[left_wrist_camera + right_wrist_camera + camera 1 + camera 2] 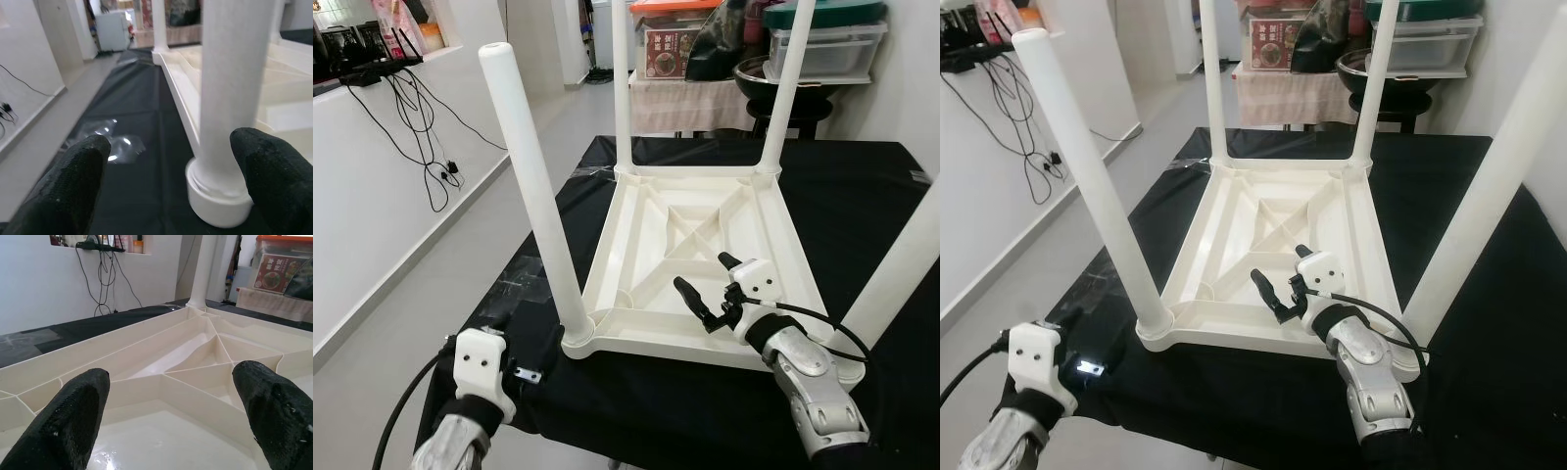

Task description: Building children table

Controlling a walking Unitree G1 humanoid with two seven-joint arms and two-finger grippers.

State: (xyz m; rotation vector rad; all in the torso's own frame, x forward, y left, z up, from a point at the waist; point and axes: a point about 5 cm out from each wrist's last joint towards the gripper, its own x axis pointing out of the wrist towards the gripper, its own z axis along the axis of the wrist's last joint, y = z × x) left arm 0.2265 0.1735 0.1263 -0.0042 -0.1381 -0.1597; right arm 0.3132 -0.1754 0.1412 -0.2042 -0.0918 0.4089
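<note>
Four legs stand in the upturned tabletop, right gripper above.

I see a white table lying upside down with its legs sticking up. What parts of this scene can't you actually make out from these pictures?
- Tops of three legs: only the near left leg shows its end; the rest run off the head views' upper edge.
- Foot of the near right leg: the right gripper and its arm cover it.
- Left gripper: its fingers are hidden behind its white housing in the head views.
- Table top face: it lies against the black cloth.
</note>
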